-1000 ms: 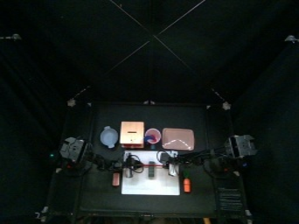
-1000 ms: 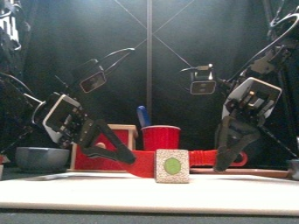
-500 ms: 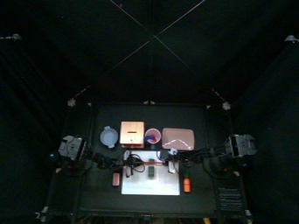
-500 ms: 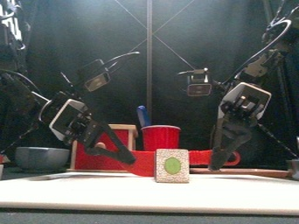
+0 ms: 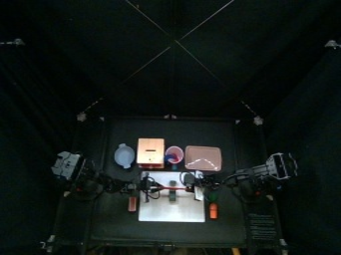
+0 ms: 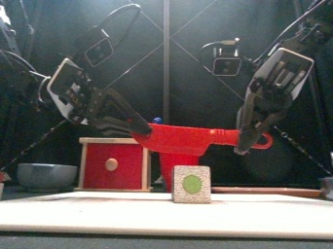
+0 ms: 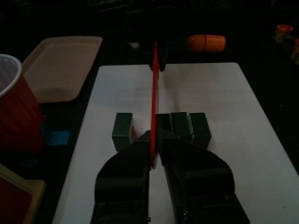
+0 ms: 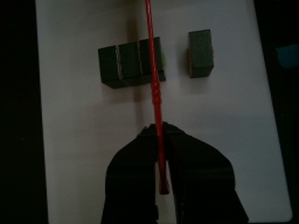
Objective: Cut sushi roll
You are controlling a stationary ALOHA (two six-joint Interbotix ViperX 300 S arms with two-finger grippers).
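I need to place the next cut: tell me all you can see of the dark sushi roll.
The small dark, near-black sushi roll lies on the white rectangular board, already cut: a short slice lies apart from the longer piece. The front view shows a pale face with a green centre. The flat red knife hangs above it; both grippers hold it.

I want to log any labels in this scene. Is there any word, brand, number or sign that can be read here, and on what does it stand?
None: no readable text in any view.
The sushi roll, white board, red knife and red cup carry no lettering.
The green oval facing the front view is the sushi roll's cut end, not a label.
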